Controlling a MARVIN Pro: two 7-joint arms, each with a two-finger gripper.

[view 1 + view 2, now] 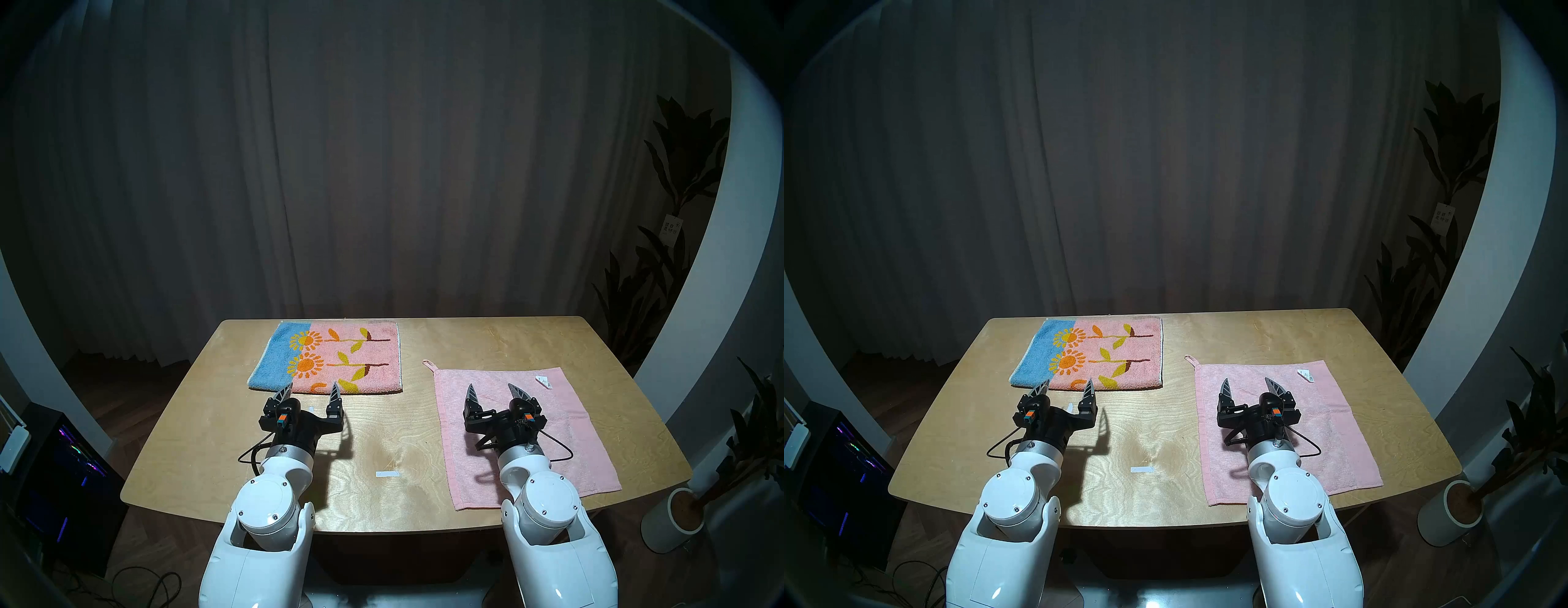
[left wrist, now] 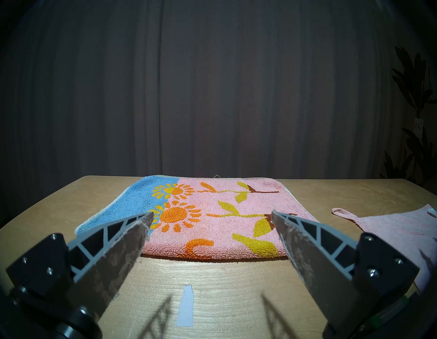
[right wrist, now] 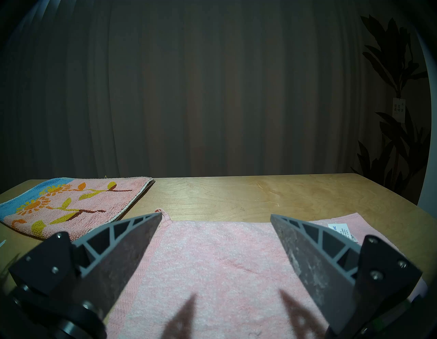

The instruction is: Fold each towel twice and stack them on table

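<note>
While both arms hung level above the tabletop [image 1: 382,501], neither end effector grasped anything. In the head views, the left end effector [image 1: 312,389] sat left of centre in the lower half of the frame, its two fingers spread wide with nothing between them, just short of the sunflower towel's [image 1: 339,361] near edge. The right end effector [image 1: 496,391] sat right of centre at about the same height in the frame, fingers likewise spread and bare, hovering over the pink towel [image 1: 564,424].

The sunflower towel lay above and left of centre, close to the tabletop's far edge, with a blue strip on its left and pink ground on its right. From the left wrist view its near edge looked rounded and thick like a fold, and the right wrist view showed layered edges at its right side. The pink towel lay flat and open on the right side of the frame, its near edge almost at the tabletop's front edge. A loop [image 1: 428,364] stuck out from its upper left corner, and a white tag [image 1: 544,381] lay near its upper right corner. The two towels were apart, with bare wood between them.

A strip of white tape [image 1: 387,474] lay on the wood in the lower middle, between the arms. Dark curtains [image 1: 382,170] filled the upper frame, and a plant [image 1: 679,191] stood at the right edge.
</note>
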